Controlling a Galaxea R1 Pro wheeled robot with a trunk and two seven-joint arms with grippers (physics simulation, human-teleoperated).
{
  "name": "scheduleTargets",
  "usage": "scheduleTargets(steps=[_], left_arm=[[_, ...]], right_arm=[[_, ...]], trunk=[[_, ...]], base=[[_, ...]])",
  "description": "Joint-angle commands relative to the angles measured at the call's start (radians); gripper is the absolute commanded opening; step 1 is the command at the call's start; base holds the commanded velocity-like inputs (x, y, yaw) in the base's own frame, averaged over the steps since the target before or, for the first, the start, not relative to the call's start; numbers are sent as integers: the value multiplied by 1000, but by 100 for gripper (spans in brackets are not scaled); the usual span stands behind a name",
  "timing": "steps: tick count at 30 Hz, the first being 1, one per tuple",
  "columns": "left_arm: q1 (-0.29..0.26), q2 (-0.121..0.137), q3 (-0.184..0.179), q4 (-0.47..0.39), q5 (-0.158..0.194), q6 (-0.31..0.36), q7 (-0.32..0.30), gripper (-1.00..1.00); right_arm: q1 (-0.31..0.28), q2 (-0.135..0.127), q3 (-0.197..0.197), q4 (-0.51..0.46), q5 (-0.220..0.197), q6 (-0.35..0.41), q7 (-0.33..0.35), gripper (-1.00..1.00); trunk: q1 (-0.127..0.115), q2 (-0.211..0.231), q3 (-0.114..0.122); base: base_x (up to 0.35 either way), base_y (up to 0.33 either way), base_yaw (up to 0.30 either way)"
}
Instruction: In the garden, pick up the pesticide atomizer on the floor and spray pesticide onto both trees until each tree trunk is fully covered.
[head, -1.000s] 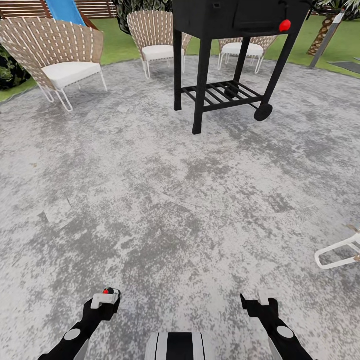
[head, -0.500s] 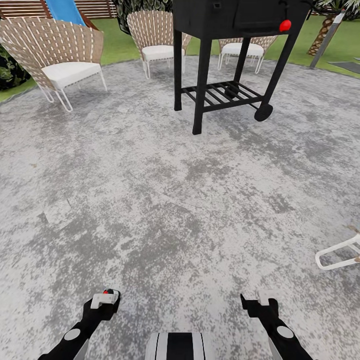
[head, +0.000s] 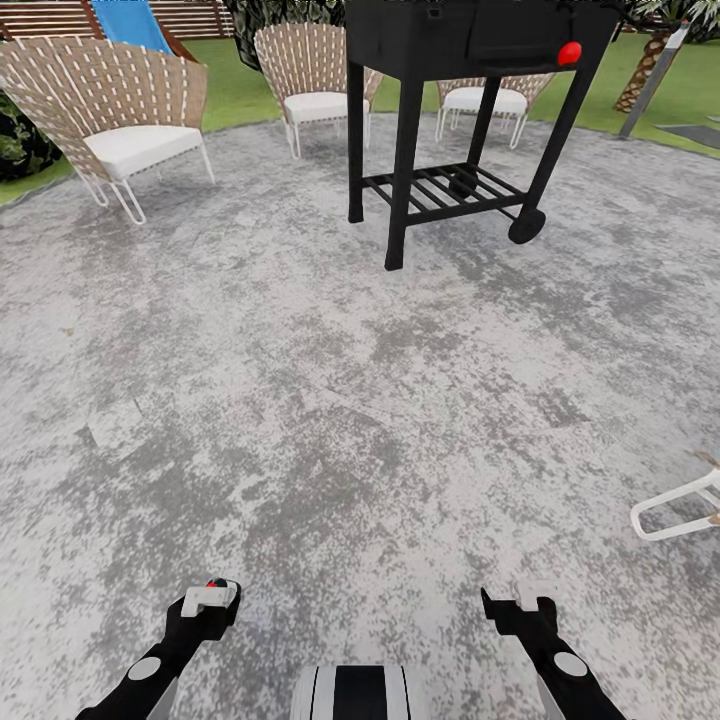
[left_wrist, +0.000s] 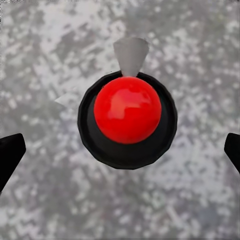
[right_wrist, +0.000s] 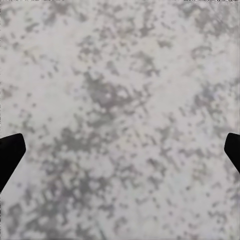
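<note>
The pesticide atomizer (left_wrist: 127, 110) has a red ball top on a black round body, with a grey nozzle. It stands on the mottled grey floor (head: 330, 400), seen from straight above. My left gripper (left_wrist: 120, 152) hangs open over it, its black fingertips (left_wrist: 10, 152) wide apart and clear of it. In the head view the atomizer (head: 212, 594) shows as a small black and red piece at my left gripper (head: 208, 606), low on the left. My right gripper (head: 520, 606) is open over bare paving (right_wrist: 120, 100). A slim grey post (head: 655, 70) stands far right on the lawn.
A black barbecue cart (head: 460, 120) stands ahead on the paving. Wicker chairs with white cushions (head: 120, 110) (head: 310, 70) ring the far edge, and a white chair frame (head: 680, 505) pokes in at the right. A short palm (head: 640, 75) grows beside the post.
</note>
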Motion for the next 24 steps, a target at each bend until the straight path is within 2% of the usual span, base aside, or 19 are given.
scheduleTargets(steps=[1,24], left_arm=[[0,-1,7,1,-3,-3,-7,100],[-1,-1,7,1,-5,-3,-7,100]], right_arm=[[0,0,0,0,0,-3,0,100],[0,-1,0,1,1,-3,0,100]], trunk=[[0,0,1],[0,0,4]], base=[[0,0,0],[11,0,0]])
